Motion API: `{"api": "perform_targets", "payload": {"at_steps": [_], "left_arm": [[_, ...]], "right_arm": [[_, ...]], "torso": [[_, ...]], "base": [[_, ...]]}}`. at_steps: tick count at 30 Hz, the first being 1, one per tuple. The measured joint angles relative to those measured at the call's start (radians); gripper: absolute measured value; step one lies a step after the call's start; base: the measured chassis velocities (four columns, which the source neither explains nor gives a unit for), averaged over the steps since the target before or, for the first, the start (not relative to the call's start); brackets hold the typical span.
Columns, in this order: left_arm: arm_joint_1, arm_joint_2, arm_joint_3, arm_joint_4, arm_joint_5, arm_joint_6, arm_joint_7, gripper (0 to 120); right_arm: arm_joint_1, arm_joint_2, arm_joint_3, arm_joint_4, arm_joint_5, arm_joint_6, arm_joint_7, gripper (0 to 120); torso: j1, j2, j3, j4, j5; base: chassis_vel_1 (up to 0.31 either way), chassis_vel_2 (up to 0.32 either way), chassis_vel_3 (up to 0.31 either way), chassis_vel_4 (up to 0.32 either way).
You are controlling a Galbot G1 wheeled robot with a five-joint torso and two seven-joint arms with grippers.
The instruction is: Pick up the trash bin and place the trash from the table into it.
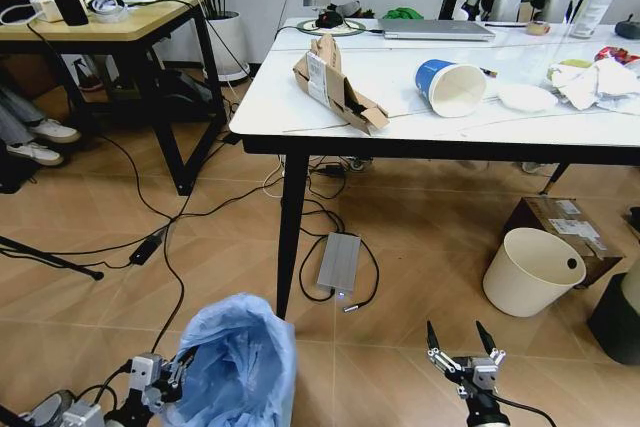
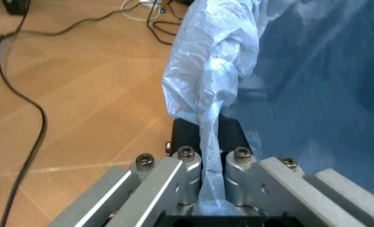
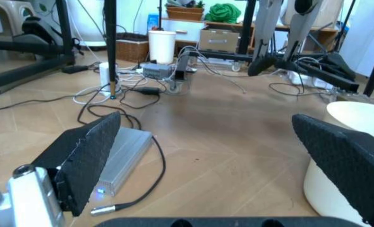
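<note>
- Brown floor tiles [image 1: 90, 297] run under everything, with black cables lying across them.
- Nearest, low down on the robot's left, the left gripper [image 2: 211, 163] is pinched tight on the bag of the trash bin [image 1: 238, 367]. In the left wrist view a twist of the bin's light-blue bag is squeezed between the two fingers [image 2: 184, 175].
- Low down on the robot's right, the right gripper [image 1: 462, 345] hangs over the floor with its two black fingers [image 3: 86, 161] spread wide apart and nothing between them.
- A flat silver box [image 1: 338, 262] lies on the floor a bit further on, beside the black front leg of the table [image 1: 300, 117].
- A cream bucket [image 1: 533, 270] stands upright on the floor on the right, under the table, just in front of a brown cardboard carton [image 1: 565, 222].
- On the white table, close to its front left corner, sits a folded piece of brown cardboard [image 1: 335, 82].
- Near the middle of the front edge, a blue-white paper cup [image 1: 450, 87] lies on its side, with its open end facing the robot.
- Crumpled white tissues [image 1: 590, 82] lie toward the right end of the table, and something red [image 1: 615, 54] lies behind them.
- A silver laptop [image 1: 435, 30] lies shut near the back edge of the table.
- Farther off on the left stands a wooden desk [image 1: 110, 32] with black legs, and a white plant pot [image 1: 230, 42] stands by the wall.
</note>
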Motion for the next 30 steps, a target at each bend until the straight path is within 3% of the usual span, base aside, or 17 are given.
{"api": "perform_targets", "payload": {"at_steps": [8, 18, 30], "left_arm": [[-0.003, 0.021, 0.033, -0.05, 0.018, -0.003, -0.051, 0], [0.015, 0.054, 0.109, -0.087, -0.074, -0.037, -0.131, 0], [0.029, 0.091, 0.184, -0.12, -0.063, -0.035, -0.141, 0]], "right_arm": [[-0.022, 0.0, 0.015, 0.008, -0.004, 0.008, 0.0, 100], [-0.044, 0.0, 0.026, 0.019, -0.02, 0.01, 0.0, 100], [-0.053, 0.0, 0.033, 0.028, -0.051, 0.009, 0.002, 100]], "torso": [[0.0, 0.0, 0.0, -0.0001, -0.0002], [0.0, 0.0, 0.0, 0.0, -0.0001], [0.0, 0.0, 0.0, 0.0, 0.0]], "base": [[0.0, 0.0, 0.0, 0.0], [0.0, 0.0, 0.0, 0.0], [0.0, 0.0, 0.0, 0.0]]}}
